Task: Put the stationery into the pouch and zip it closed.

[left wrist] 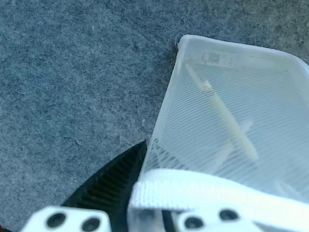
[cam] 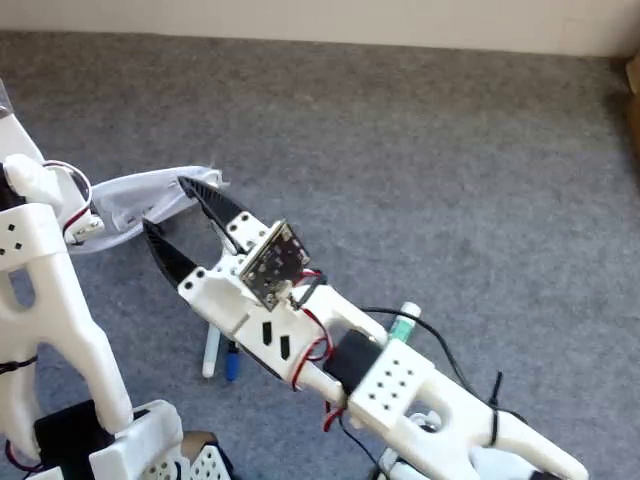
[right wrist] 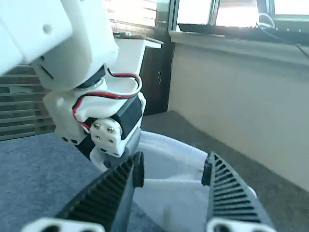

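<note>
While the right arm's body is covering much of the loose stationery, a white pen [cam: 211, 352] and a blue-tipped pen [cam: 231, 362] are poking out beneath it on the grey carpeted bench [cam: 450, 150]. A white-ended tube with a green label [cam: 404, 325] is showing beside its wrist, and the full lengths of all three are lying out of sight. The mesh pouch [cam: 150, 195] is sitting at the far left, partly cut off by the left arm. Pale stick-like items [left wrist: 227, 121] are showing through its mesh, too vague to name. The left end effector [cam: 95, 228] is pinching the pouch's white zipper band [left wrist: 203, 191], its second finger being hidden behind that band. The right arm is slanting in from the near right, and its end effector [cam: 165, 204] is partly open, holding nothing, with both ribbed fingers pointing at the pouch just beside them
</note>
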`<state>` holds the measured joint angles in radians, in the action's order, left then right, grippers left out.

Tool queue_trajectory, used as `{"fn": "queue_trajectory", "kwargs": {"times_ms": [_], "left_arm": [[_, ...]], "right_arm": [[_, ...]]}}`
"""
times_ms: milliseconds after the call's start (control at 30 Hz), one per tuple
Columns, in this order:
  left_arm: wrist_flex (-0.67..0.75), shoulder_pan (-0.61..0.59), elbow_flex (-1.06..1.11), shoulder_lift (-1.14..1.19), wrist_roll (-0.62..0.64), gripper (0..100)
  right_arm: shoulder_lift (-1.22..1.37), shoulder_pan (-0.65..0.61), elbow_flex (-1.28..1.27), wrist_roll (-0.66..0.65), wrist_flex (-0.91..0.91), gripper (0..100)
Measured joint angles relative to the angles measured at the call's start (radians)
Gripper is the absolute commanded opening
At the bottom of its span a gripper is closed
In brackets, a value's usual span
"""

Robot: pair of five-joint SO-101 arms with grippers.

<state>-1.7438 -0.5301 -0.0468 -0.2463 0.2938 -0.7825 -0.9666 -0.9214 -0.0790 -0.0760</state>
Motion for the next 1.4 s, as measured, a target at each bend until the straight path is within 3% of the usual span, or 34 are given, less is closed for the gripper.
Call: {"fn": "queue_trajectory", "kwargs": {"times_ms": [233, 400, 867, 1133, 1400], "left_arm": [[0.000, 0.000, 0.000, 0.000, 0.000, 1], [0.000, 0.000, 0.000, 0.000, 0.000, 1], [0.002, 0.000, 0.000, 0.000, 0.000, 1], [0.002, 0.000, 0.000, 0.000, 0.000, 1], [0.002, 0.000, 0.003, 0.000, 0.000, 1]], "right_arm": [[-0.120, 0.026, 0.000, 0.117, 0.206, 19.0], [-0.146, 0.130, 0.000, 0.255, 0.367, 19.0], [-0.147, 0.362, 0.000, 0.419, 0.804, 19.0], [-0.118, 0.582, -0.035, 0.433, 0.832, 19.0], [0.176, 0.744, -0.035, 0.496, 0.832, 19.0]]}}
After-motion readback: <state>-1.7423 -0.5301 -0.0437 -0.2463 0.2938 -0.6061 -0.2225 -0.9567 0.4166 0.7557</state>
